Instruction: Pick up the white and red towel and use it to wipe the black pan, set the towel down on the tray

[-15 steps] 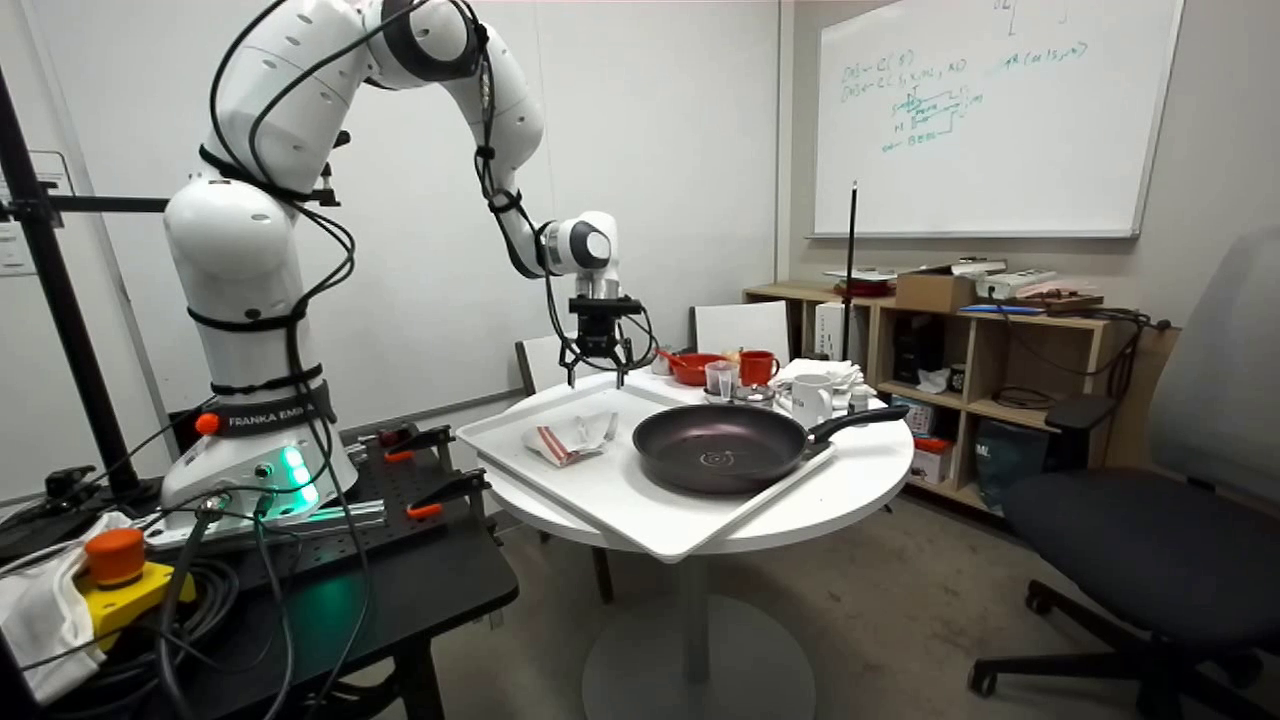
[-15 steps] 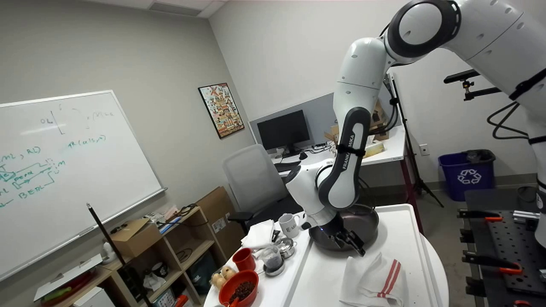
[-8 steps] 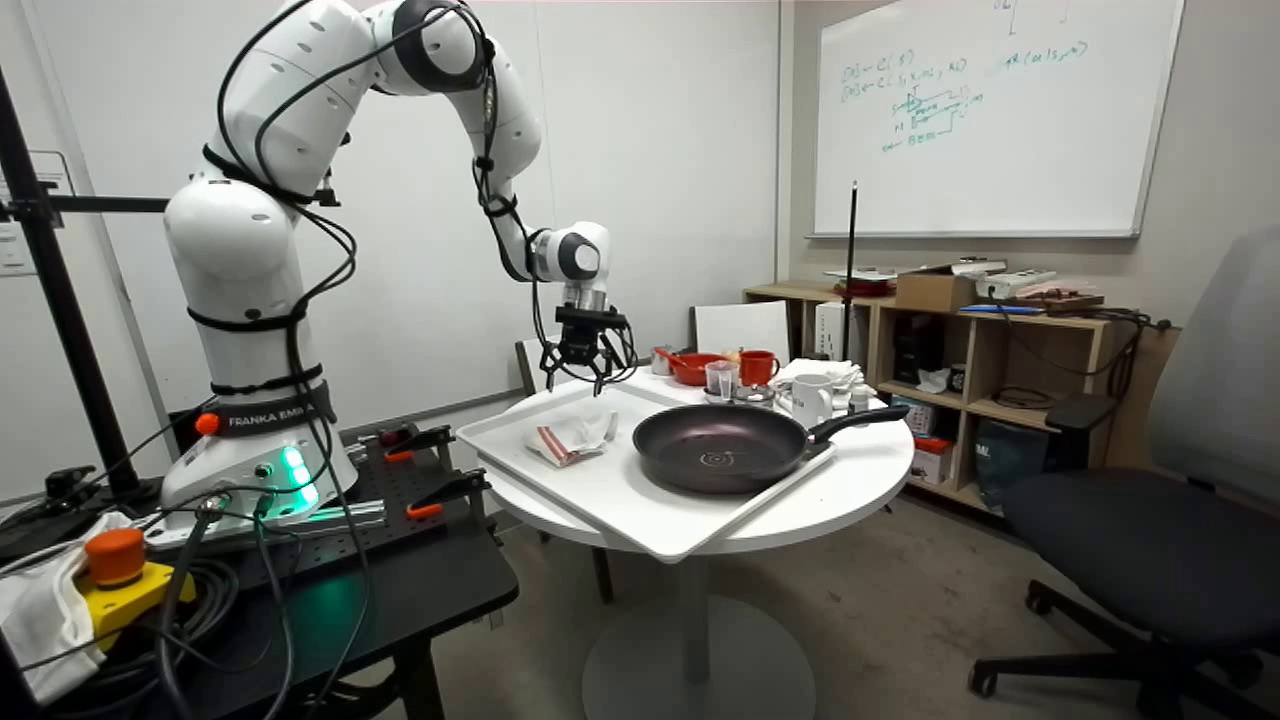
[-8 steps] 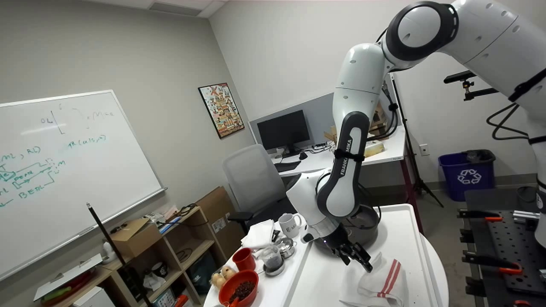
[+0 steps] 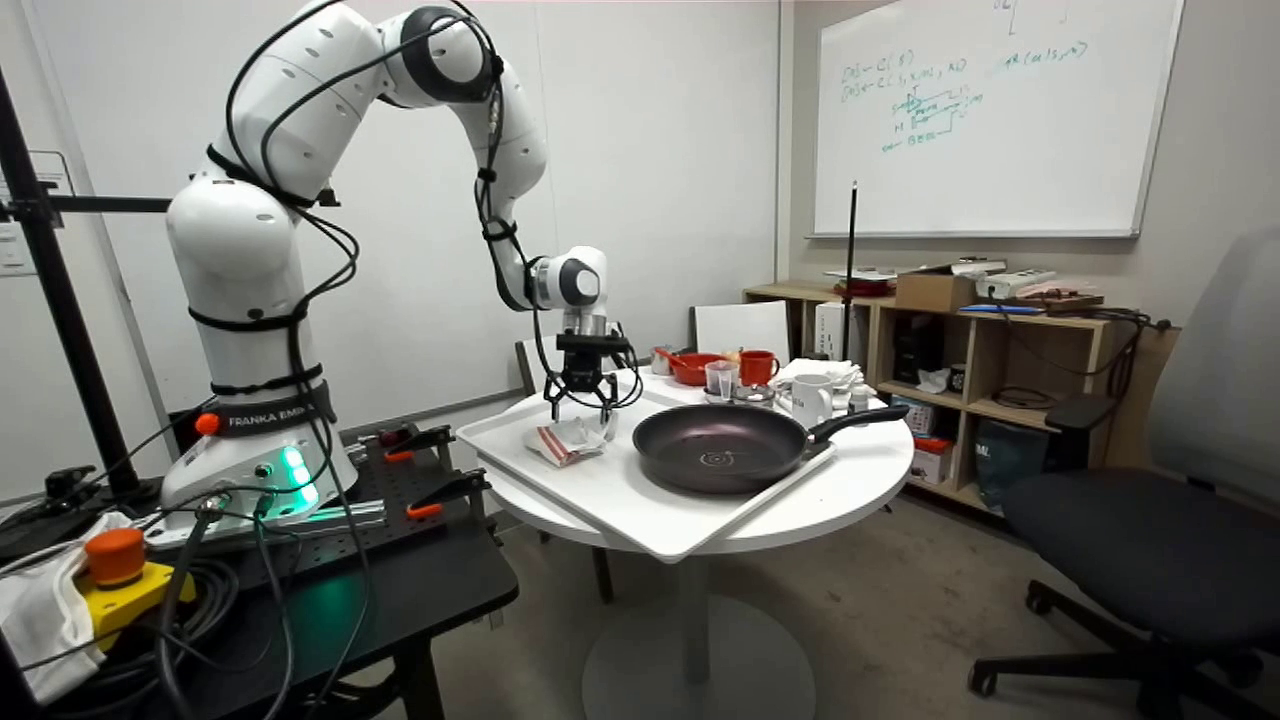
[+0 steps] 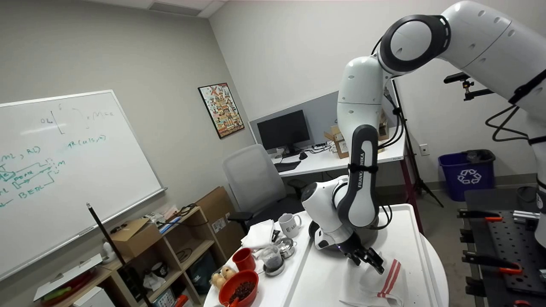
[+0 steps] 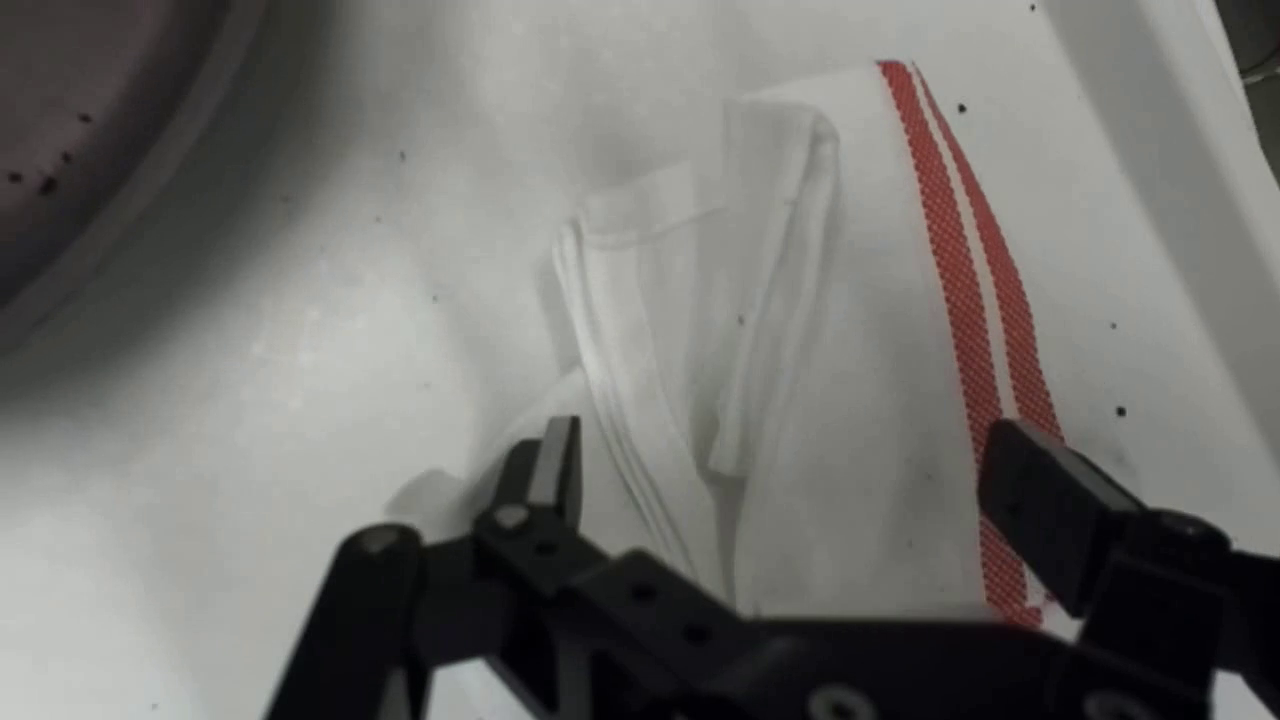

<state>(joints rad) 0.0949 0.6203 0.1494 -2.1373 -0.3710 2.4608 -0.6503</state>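
Fingers (image 7: 1045, 510) are gaping wide, gripping nothing, hovering over the red-striped dish towel (image 7: 860, 400), presumably for pinching its raised folds! It's lying on the white tray (image 5: 600, 490), and farther off the black frying pan (image 5: 715, 455) is resting there too, likely awaiting wiping.

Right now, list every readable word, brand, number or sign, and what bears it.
"FRANKA EMI", end hidden: robot base
"FRANK…MIKA", strap between: arm link
White recycling sign: blue bin
Too small or blurred to read surely: markings on whiteboard, white mug, black pan, cardboard box
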